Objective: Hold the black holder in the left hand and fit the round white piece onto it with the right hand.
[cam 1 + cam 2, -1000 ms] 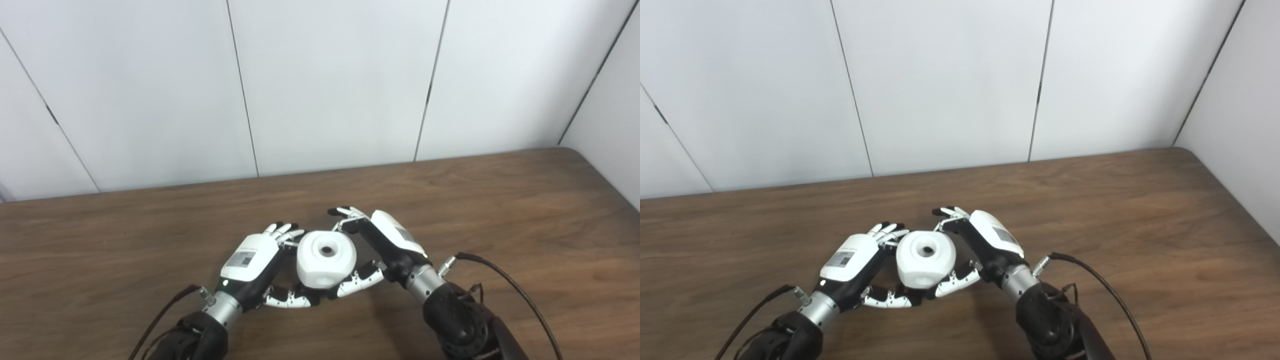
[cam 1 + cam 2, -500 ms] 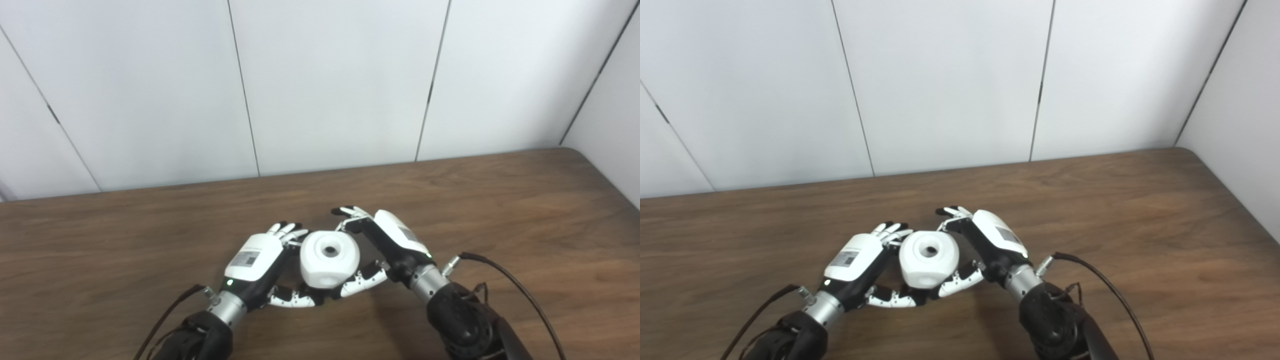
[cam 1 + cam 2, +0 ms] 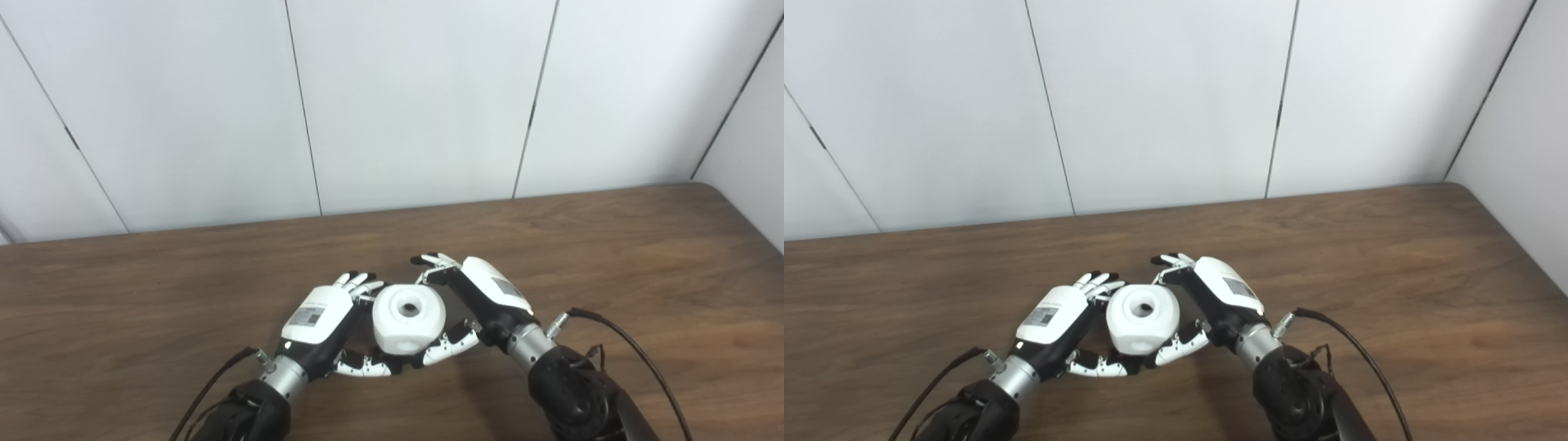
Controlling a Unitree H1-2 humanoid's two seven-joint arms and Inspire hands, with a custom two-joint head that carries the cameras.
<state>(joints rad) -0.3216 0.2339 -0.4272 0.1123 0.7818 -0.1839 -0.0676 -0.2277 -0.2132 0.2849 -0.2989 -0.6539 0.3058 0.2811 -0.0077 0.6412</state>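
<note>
cupping the round white piece (image 3: 408, 318) betw. left hand (image 3: 318, 315) & right hand (image 3: 487, 294), fingers curled on it, above table (image 3: 612, 245).

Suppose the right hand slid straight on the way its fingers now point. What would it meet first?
Probably the left hand: the right hand points that way around the round white piece, though depth is unclear.

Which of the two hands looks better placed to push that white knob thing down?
Probably the right hand: it cups the round white piece from its side. The left hand flanks the other side; no black holder is visible.
</note>
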